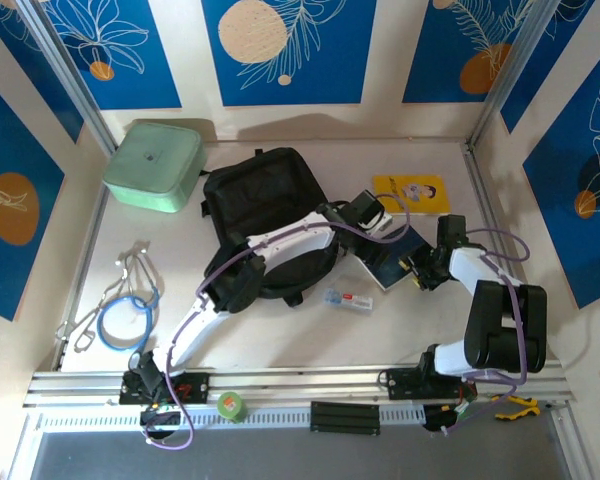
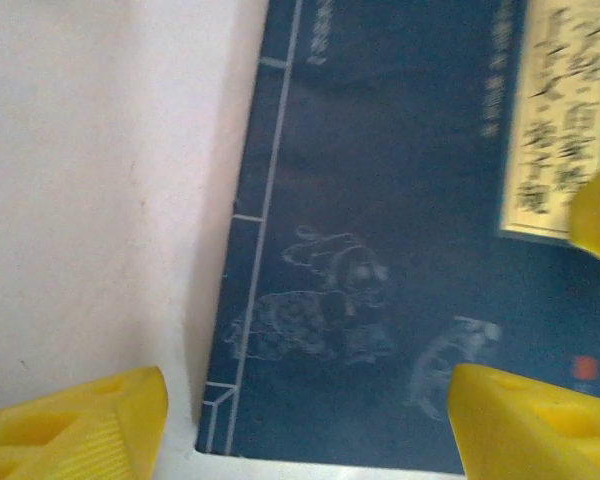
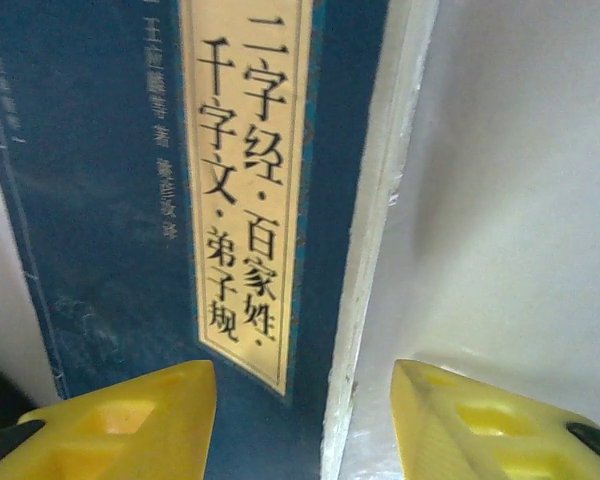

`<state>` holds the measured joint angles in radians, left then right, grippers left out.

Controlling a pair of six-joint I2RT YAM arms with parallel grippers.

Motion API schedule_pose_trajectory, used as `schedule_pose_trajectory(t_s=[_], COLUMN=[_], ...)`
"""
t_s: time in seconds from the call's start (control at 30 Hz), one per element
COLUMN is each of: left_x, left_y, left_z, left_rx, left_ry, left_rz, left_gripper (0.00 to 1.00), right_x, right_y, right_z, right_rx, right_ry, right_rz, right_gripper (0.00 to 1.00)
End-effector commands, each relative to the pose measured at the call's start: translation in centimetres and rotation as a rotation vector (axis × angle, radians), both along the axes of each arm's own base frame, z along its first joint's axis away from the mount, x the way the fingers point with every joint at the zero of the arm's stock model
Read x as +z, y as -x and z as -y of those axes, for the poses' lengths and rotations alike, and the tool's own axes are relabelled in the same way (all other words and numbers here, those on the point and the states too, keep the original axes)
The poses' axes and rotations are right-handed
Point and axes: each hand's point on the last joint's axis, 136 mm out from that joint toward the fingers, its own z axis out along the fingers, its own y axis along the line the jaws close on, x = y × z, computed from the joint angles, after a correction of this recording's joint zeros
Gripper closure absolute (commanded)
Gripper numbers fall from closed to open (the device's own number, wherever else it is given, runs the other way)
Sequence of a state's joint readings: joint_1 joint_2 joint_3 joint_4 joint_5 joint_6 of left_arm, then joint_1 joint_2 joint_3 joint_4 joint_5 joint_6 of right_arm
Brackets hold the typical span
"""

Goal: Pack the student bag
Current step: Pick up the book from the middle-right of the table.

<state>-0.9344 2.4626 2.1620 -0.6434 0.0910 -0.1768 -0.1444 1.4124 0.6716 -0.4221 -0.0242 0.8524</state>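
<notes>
Top external: black fabric backpack (image 1: 265,195), contents hidden; mint-green square box (image 1: 153,165) lidded. Jaws of left gripper (image 2: 308,400) and right gripper (image 3: 305,385) spread over dark blue book (image 2: 380,250).

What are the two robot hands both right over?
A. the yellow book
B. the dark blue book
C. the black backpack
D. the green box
B: the left hand and the right hand each hang close above the dark blue book, its cover showing between their yellow fingers.
</notes>
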Motion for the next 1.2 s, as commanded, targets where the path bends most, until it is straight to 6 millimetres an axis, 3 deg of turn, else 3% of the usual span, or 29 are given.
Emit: schedule_pose_trajectory(t_s=[0.0,0.4,0.63,0.87,1.17], left_x=[-1.7,-6.2,-8.3,-9.4,-9.7], left_y=[-0.1,2.2,3.6,4.5,4.9], left_z=[-1.3,-2.3,-3.2,-3.2,-3.2], left_rx=[-0.004,-0.091,-0.139,-0.178,-0.189], left_ry=[-0.108,-0.263,-0.320,-0.328,-0.319], left_rz=[0.025,0.017,-0.029,-0.060,-0.075], left_gripper=[0.26,0.25,0.28,0.36,0.42], right_x=[-0.3,0.5,2.1,4.4,3.4], right_y=[-0.2,-1.0,-2.1,-2.8,-1.3], right_z=[-0.3,-1.0,-1.7,-3.0,-4.6], right_rx=[0.024,0.070,0.122,0.168,0.191], right_ry=[-0.017,-0.026,-0.062,-0.115,-0.180], right_rz=[-0.011,-0.008,0.036,0.120,0.093], right_gripper=[0.53,0.62,0.68,0.72,0.79])
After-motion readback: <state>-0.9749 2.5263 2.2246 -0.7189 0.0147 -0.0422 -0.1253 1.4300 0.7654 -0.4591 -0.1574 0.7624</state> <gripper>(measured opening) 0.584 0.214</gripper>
